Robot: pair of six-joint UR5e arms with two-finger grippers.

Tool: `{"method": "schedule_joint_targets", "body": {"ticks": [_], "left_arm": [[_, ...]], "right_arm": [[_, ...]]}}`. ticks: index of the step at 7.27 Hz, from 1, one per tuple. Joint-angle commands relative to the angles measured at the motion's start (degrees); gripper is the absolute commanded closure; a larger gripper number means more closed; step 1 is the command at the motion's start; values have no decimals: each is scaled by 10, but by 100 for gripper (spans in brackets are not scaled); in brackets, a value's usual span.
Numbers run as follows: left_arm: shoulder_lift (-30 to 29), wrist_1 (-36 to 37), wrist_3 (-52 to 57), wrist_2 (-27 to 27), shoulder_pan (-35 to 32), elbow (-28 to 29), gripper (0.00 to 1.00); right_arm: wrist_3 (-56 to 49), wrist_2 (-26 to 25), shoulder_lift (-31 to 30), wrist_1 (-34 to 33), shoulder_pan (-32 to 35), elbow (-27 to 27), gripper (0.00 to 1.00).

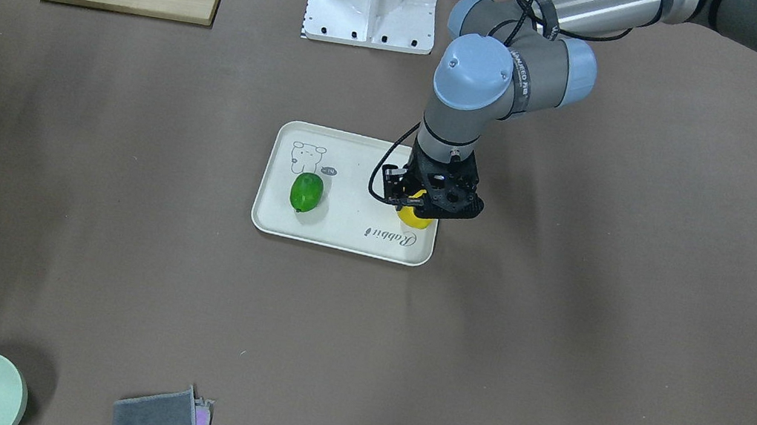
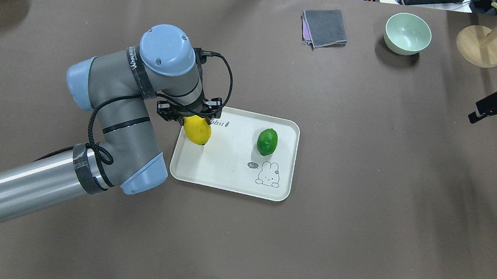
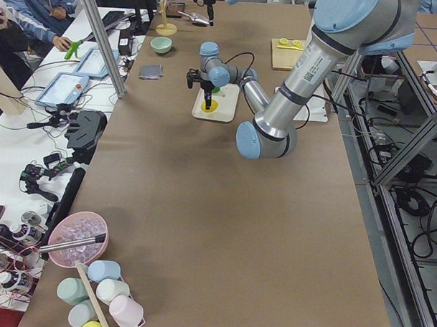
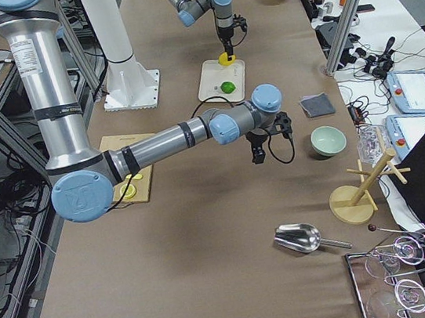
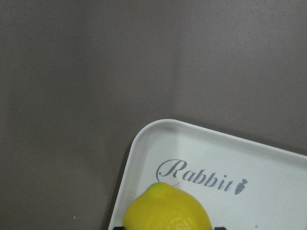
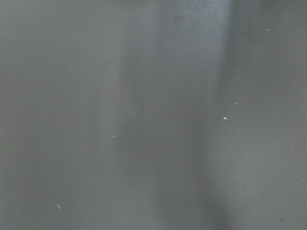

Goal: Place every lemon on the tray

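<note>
Yellow lemon [image 2: 197,130] being released by left fingers [image 4: 226,49] onto tray [image 2: 227,165], nearly hidden from front, plain overhead, state of right fingers [image 2: 487,107] unclear

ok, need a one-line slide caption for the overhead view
Overhead: left jaws release the yellow lemon onto the tray near its corner; the green lemon already lies on it.

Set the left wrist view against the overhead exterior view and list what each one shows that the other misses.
Left wrist only: the whole "Rabbit" print, unobstructed. Overhead only: the green lemon lying in the tray, the rabbit drawing, the left gripper, the mint bowl. Both: the yellow lemon over the tray's corner by the print.
</note>
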Motion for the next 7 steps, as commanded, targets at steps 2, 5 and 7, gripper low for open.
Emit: {"method": "schedule_joint_targets", "body": {"ticks": [2, 5, 7], "left_arm": [[1, -7, -25, -4, 0, -7, 2], [40, 2, 65, -67, -75, -25, 2], [123, 13, 155, -126, -147, -73, 2]], "right_arm": [[1, -24, -56, -8, 56, -1, 0], [0, -45, -57, -41, 109, -44, 0], [-38, -73, -53, -74, 130, -48, 0]]}}
